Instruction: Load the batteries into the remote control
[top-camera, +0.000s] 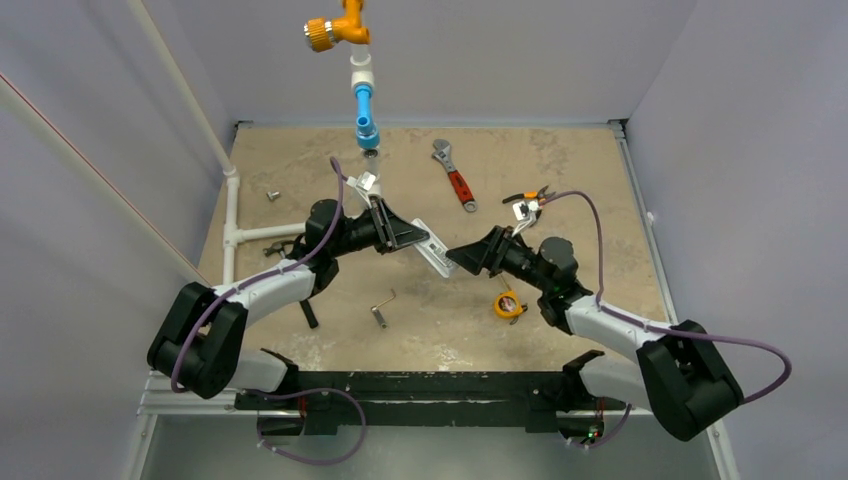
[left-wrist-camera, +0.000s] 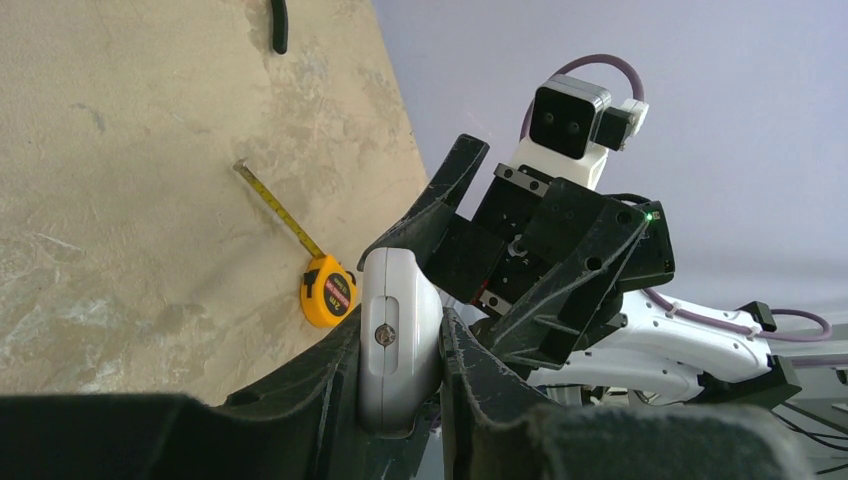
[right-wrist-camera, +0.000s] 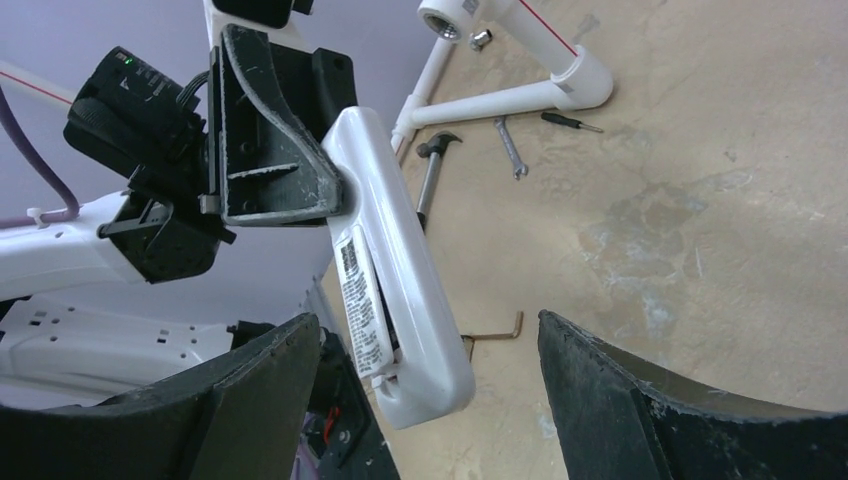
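White plastic is what I look for first. The remote control (top-camera: 434, 250) is up off the table, in the air over the middle of the surface. In the top view its long axis slants from far-left to near-right. The far-left end is buried in the left gripper (top-camera: 412, 237), and the free end points near-right toward the right arm. The left gripper is clenched on the remote control, with one black finger on each broad side. From the left wrist I see the slab edge-on between those fingers. The right wrist camera shows a side carrying a printed label strip along its length.

My right gripper (top-camera: 462, 260) sits just beside the free end and is spread wide. Its fingers (right-wrist-camera: 260, 400) stand on either side of that end with a gap on both sides, gripping nothing.

Below is a tan, mottled, stone-look table (top-camera: 570, 170), boxed in by pale lilac-grey walls on the left, far and right. A red-handled wrench (top-camera: 456, 180) lies far of centre, and orange-handled pliers (top-camera: 530, 195) lie to its right. A yellow tape measure (top-camera: 510, 305) sits near-right of the grippers, with an Allen key (top-camera: 383, 308) near-left of them. White pipe pieces (top-camera: 232, 225) run along the left edge. An orange, white and blue pipe fitting (top-camera: 358, 80) hangs over the far edge.
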